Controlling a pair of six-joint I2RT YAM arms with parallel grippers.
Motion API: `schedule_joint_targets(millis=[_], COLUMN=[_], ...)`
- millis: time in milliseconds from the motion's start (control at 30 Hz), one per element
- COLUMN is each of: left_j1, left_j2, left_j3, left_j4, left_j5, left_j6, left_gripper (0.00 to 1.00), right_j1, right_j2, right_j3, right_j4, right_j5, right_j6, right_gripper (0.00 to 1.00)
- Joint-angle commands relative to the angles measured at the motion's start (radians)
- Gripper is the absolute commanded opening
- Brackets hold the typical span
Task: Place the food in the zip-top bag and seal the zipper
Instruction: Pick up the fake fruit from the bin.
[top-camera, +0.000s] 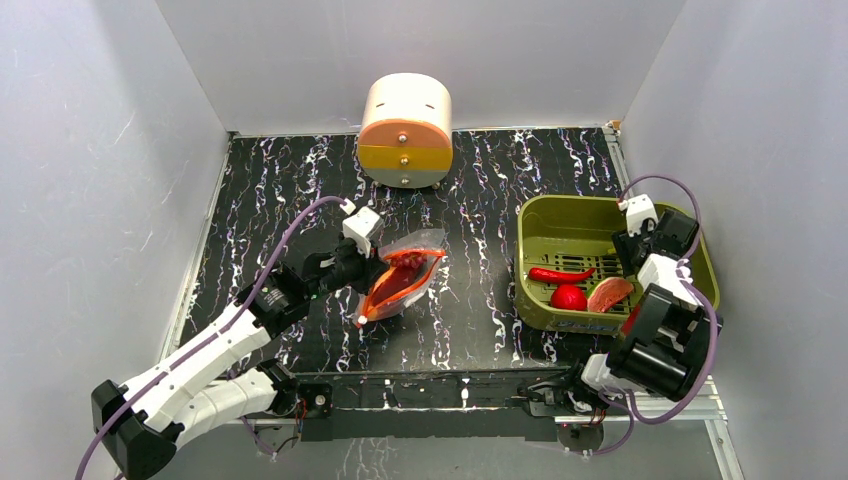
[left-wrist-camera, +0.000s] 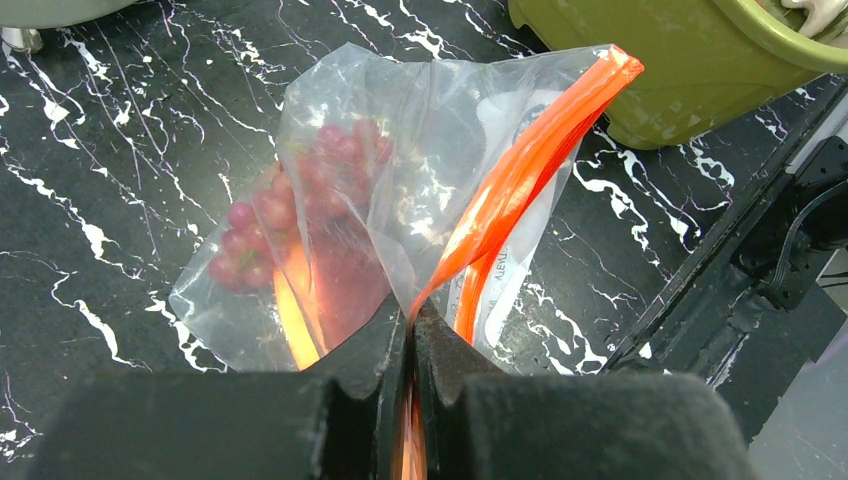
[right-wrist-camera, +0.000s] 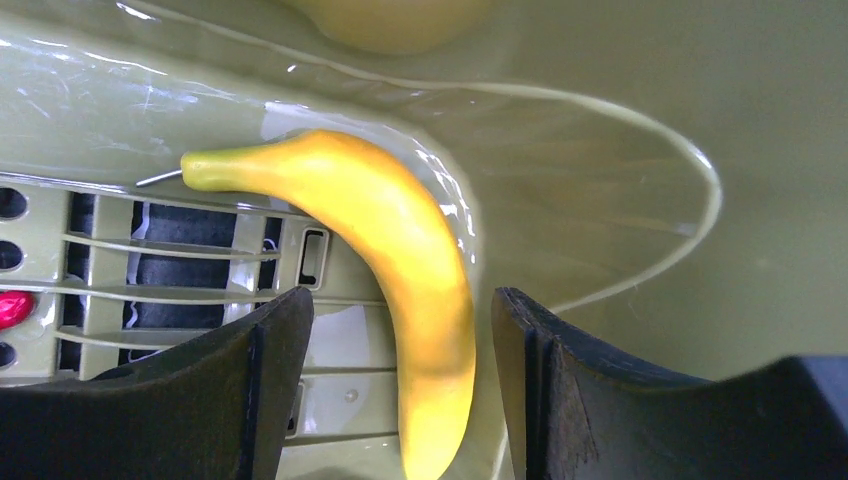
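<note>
The zip-top bag (top-camera: 408, 272) is held up left of centre over the black marbled table, its mouth open. It holds reddish grapes (left-wrist-camera: 250, 235), an orange slice and a reddish-brown piece. My left gripper (top-camera: 362, 268) is shut on the zipper (left-wrist-camera: 520, 170) at the bag's mouth edge, as the left wrist view shows (left-wrist-camera: 412, 318). My right gripper (top-camera: 628, 250) is down in the olive-green bin (top-camera: 560, 212). It is open, with its fingers on either side of the yellow banana (right-wrist-camera: 380, 210), not touching it. A red chili (top-camera: 560, 273), a red round fruit (top-camera: 569, 297) and a pinkish slice (top-camera: 609, 294) lie in the bin.
A round white, orange and yellow drawer cabinet (top-camera: 405, 130) stands at the back centre. The bin's wall (left-wrist-camera: 680, 70) is close to the right of the bag. White walls close the table on three sides. A metal rail runs along the near edge.
</note>
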Motion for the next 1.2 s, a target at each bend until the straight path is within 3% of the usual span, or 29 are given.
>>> schedule_joint_targets(millis=[0,300,467,567,667,933,1067,1167], left_j1=[-0.004,-0.005,-0.004,-0.004,-0.004,-0.003,-0.004,-0.004], left_j2=[-0.022,-0.018,-0.007,0.003,0.009,0.006,-0.003,-0.013], left_j3=[0.002,0.022,0.015,0.009,0.008,0.029,0.034,0.029], left_j4=[0.015,0.021,0.031,0.049,0.058,0.044,0.062,0.062], left_j5=[-0.003,-0.031,-0.015,-0.014,-0.013,-0.053,-0.051,-0.060], left_j6=[-0.010,0.011,0.002,0.006,0.013,0.076,0.066,0.066], left_gripper=[0.03,0.04,0.04,0.04,0.04,0.04,0.04,0.04], right_j1=[-0.002,0.001,0.004,0.004,0.004,0.004,0.012,0.035], right_j2=[0.023,0.111,0.163,0.164,0.148,0.023,-0.032,-0.066], right_j3=[-0.032,-0.019,0.006,-0.012,-0.043,-0.067,-0.045,-0.039], right_j4=[0.120,0.126,0.094,0.096,0.107,0.109,0.062,0.047], right_j5=[0.011,-0.015,-0.052,-0.065,-0.056,-0.069,-0.127,-0.063], right_j6=[-0.037,-0.111,-0.118,-0.124,-0.127,-0.049,0.034,0.103], right_gripper=[0.63,0.58,0.48,0.36,0.24,0.04,0.02,0.00])
